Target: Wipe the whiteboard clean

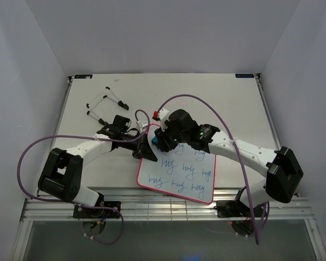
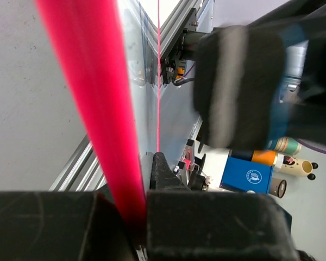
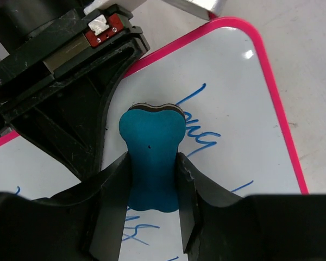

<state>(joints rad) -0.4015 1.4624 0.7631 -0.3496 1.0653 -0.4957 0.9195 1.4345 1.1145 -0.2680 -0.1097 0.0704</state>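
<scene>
Top external: between grey walls (image 1: 163, 32), whiteboard (image 1: 179, 184) is held tilted over white table (image 1: 206, 92), long axis across frame; left gripper (image 1: 143, 147) pinching its rim, right gripper (image 1: 160, 140) clamping eraser (image 3: 152, 130).

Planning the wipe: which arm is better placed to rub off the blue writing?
Right. The right gripper holds the blue bone-shaped eraser over the pink-rimmed whiteboard; the left gripper clamps its edge.

Whiteboard (image 1: 176, 178), glossy white, pink rim, rounded corners, blue handwriting across it, near the table's (image 1: 217, 98) front edge
</scene>
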